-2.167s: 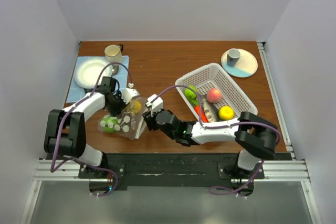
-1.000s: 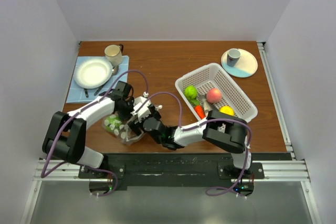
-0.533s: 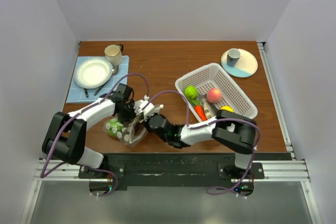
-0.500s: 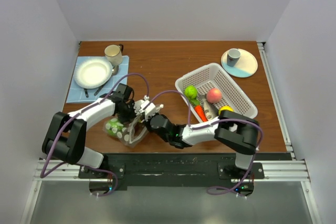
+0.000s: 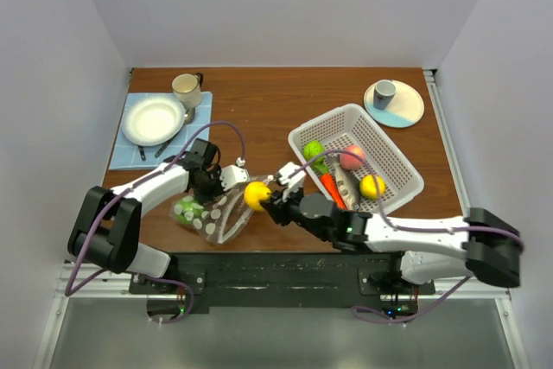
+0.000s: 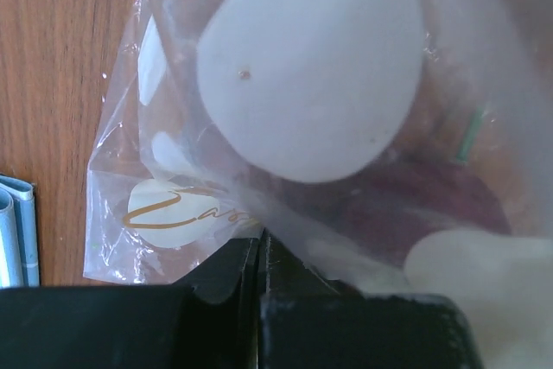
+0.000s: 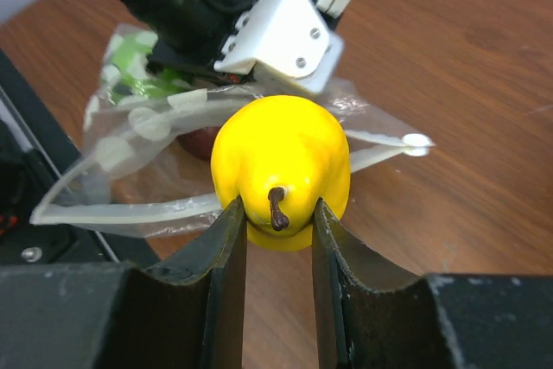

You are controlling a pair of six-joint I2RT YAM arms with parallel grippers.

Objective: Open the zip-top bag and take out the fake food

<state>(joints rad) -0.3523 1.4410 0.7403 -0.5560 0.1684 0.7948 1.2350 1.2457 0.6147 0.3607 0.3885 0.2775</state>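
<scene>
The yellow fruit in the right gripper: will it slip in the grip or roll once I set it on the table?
Likely slippery: the yellow fruit looks smooth and glossy, and the right gripper pinches only its stem end. Rounded body, so it would probably roll on the table; the basket seems safer.

Top view: high above the near edge, looking down over whole bench (image 5: pixel 259 101). Left wrist: pressed right against zip-top bag (image 6: pixel 285 84). Right wrist: close, facing same bag; all three share it.
</scene>
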